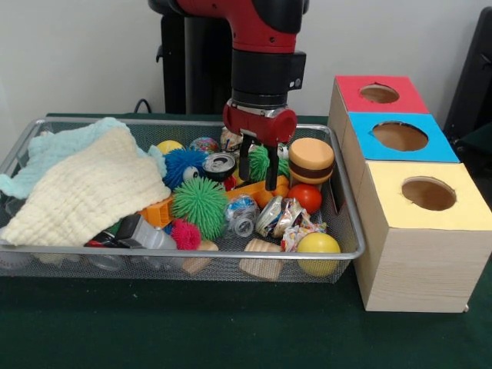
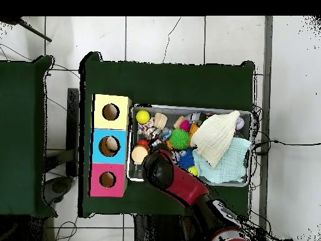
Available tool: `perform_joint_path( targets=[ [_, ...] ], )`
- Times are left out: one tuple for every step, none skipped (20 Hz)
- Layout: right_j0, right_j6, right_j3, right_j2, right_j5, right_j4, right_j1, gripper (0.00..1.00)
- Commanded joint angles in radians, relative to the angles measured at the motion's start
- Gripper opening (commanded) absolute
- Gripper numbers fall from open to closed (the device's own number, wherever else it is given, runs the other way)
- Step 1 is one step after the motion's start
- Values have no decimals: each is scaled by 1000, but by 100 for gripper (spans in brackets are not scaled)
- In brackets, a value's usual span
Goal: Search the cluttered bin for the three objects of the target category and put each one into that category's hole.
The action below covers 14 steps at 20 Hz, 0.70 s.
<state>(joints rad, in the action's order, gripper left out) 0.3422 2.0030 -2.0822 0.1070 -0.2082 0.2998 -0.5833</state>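
From the front, the arm [image 1: 257, 46] comes down over the wire bin [image 1: 177, 257], and its gripper [image 1: 259, 165] hangs with its two black fingers [image 1: 244, 157] spread apart, nothing between them. The tips sit just above the clutter, right at a small green spiky ball [image 1: 261, 161] and an orange piece [image 1: 265, 192]. At three o'clock from the gripper stands a toy burger [image 1: 310, 160], with a red tomato [image 1: 306, 197] just below it. At eight o'clock lies a bigger green spiky ball [image 1: 200, 206], and a blue spiky ball [image 1: 183, 165] sits at nine o'clock beside a crushed can [image 1: 220, 164]. A cream cloth [image 1: 84, 192] over a pale blue cloth [image 1: 46, 150] covers the bin's left half. A yellow ball [image 1: 318, 246] rests in the near right corner, shiny wrappers [image 1: 286, 219] beside it. To the right of the bin stands the wooden box, its holes ringed in red [image 1: 380, 94], blue [image 1: 400, 136] and yellow [image 1: 428, 194].

From overhead, the arm [image 2: 178, 182] reaches in from between four and five o'clock and hides the gripper. The box [image 2: 110, 144] lies at nine o'clock from the bin [image 2: 247, 182], touching or just beside it. The yellow ball [image 2: 143, 117] sits at the bin's eleven o'clock corner; the cloths [image 2: 216, 138] fill its three o'clock side.
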Motion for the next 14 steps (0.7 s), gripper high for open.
perform_joint_path(
  targets=[
    [20,152,70,19,79,20,12,100],
    [22,151,69,22,77,17,11,100],
    [28,150,71,26,77,13,14,100],
    [32,148,73,29,73,8,17,100],
    [34,149,69,32,66,2,16,100],
    [36,147,70,35,65,-1,17,100],
    [38,145,70,34,65,-4,16,100],
    [36,143,71,32,65,-4,16,100],
    [44,152,66,41,54,-7,20,100],
    [46,153,67,45,47,-10,26,100],
    [45,153,65,45,45,-12,25,100],
    [45,151,67,44,45,-12,26,100],
    [46,149,66,44,46,-14,23,100],
    [48,147,67,45,47,-16,25,100]
  ],
)
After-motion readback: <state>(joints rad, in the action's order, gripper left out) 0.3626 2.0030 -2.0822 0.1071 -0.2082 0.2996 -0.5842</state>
